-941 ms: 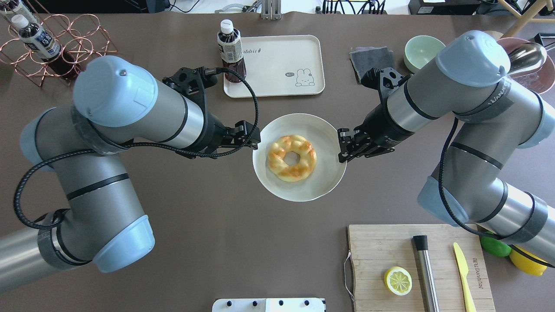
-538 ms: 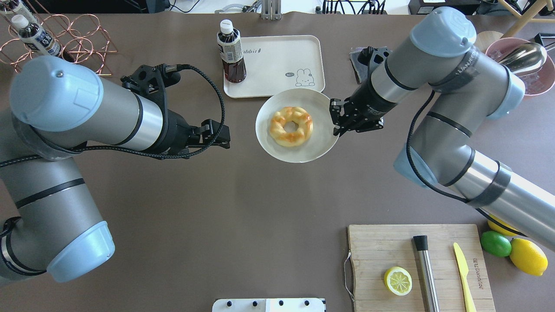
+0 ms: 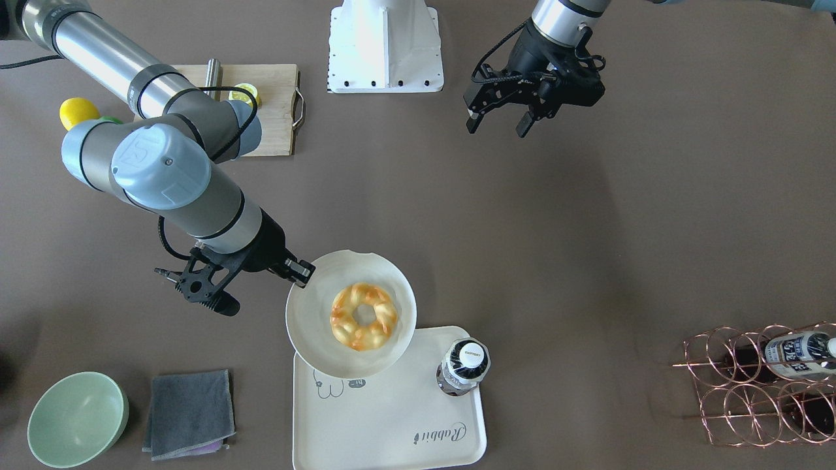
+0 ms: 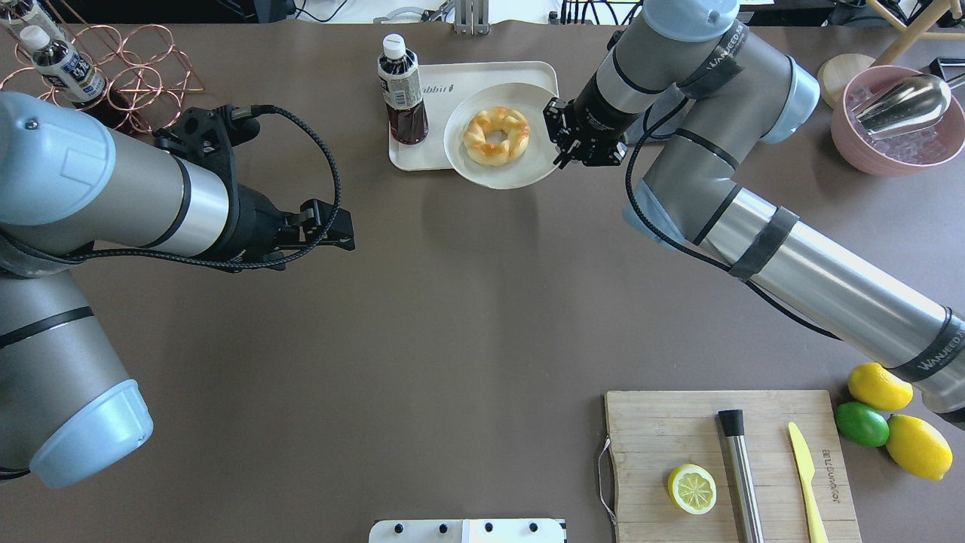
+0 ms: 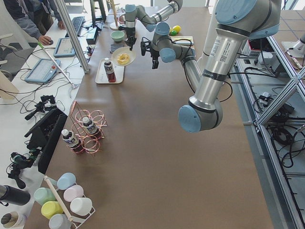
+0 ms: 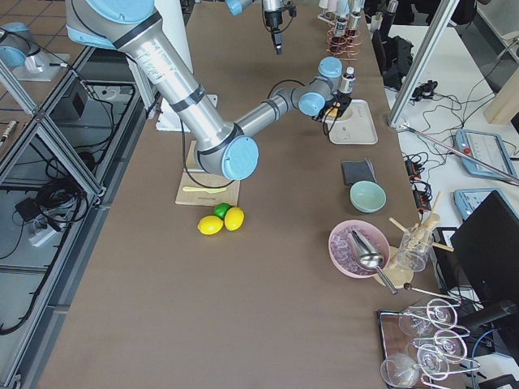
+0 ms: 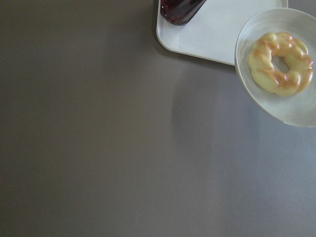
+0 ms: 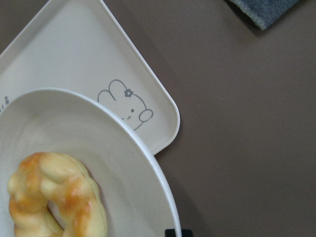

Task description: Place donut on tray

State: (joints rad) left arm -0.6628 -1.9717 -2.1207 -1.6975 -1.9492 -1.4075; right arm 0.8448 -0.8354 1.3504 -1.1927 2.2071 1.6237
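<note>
In the upper centre of the overhead view, the donut (image 4: 496, 136) lies on a round white plate (image 4: 469, 164). The plate overlaps the lower right part of the cream tray (image 4: 482, 75) and hangs partly over the counter (image 4: 467, 317). The plate rim is clamped on its right side by the jaws of the right gripper (image 4: 559, 134). The jaws of the left gripper (image 4: 343, 226) stand wide and hold nothing, well apart at the left of the frame.

The step in hand is judged to be the carrying of the plate over the tray. The plate should be kept level, so that the glossy donut is not slid toward the rim. It should be brought further over the bare tray surface before it is lowered. Clearance should be held from the drink bottle (image 4: 402, 90), which stands on the tray's left end. The grip on the rim is one-sided, so sag of the far edge should be watched.

The donut lies flat, with its hole facing upward. As it is a near-round ring, no marked long axis can be given. The tray's long axis runs left to right in the overhead view.
</note>
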